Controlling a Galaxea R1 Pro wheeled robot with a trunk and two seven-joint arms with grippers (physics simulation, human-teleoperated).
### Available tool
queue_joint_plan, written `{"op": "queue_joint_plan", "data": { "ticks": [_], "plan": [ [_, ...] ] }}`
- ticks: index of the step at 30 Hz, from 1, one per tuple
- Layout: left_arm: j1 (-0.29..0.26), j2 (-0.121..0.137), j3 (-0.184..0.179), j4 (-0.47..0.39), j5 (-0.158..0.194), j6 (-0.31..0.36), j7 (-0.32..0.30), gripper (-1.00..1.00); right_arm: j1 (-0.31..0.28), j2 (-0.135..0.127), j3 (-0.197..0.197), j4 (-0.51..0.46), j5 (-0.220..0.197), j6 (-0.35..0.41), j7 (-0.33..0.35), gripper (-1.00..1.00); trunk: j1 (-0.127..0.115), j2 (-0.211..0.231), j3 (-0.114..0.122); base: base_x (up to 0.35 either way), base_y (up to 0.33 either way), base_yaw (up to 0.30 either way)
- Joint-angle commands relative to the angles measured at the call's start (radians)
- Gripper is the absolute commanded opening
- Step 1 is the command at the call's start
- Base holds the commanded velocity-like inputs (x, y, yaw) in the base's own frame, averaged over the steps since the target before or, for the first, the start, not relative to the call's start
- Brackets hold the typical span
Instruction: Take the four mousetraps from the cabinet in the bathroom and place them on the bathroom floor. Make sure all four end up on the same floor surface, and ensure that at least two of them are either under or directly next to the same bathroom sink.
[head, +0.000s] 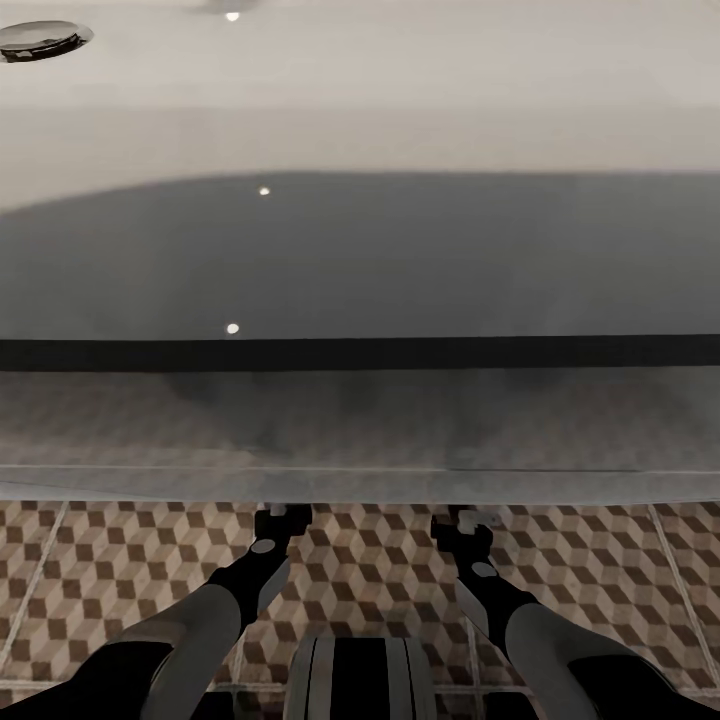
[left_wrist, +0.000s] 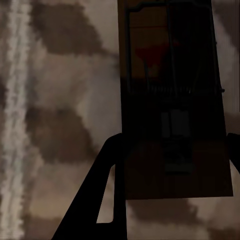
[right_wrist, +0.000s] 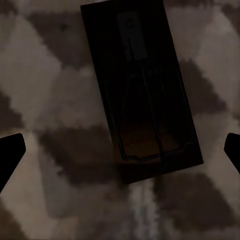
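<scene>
Below, left gripper (left_wrist: 172, 150) holding mousetrap (left_wrist: 172, 95), second mousetrap (right_wrist: 142, 85) on floor (right_wrist: 45, 100)

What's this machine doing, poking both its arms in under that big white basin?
The robot reaches both arms low under the wide white sink. At each claw is a small brown wooden mousetrap with dark metal parts: one held in the left claw, another beneath the right claw. The right one rests flat on the cube-patterned floor tiles. The right claw is open.
</scene>
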Motion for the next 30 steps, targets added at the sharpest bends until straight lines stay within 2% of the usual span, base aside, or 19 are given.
{"op": "queue_joint_plan", "data": {
  "ticks": [1, 13, 30],
  "plan": [
    [-0.001, 0.0, 0.002, 0.001, -0.013, -0.003, 0.007, -1.0, 0.0, 0.0, 0.006, 0.001, -0.008, -0.004, -0.003, 1.0, 0.0, 0.0, 0.0, 0.0, 0.0, 0.0],
    [0.0, -0.002, 0.004, 0.001, -0.085, -0.004, 0.008, -1.0, 0.0, 0.0, 0.004, 0.001, -0.011, -0.004, -0.003, 1.0, 0.0, 0.0, 0.0, 0.0, 0.0, 0.0],
    [0.0, -0.001, 0.003, 0.002, -0.093, -0.007, 0.008, -1.0, 0.0, 0.0, 0.003, 0.0, -0.013, -0.005, -0.003, 1.0, 0.0, 0.0, 0.0, 0.0, 0.0, 0.0]
  ]
}}
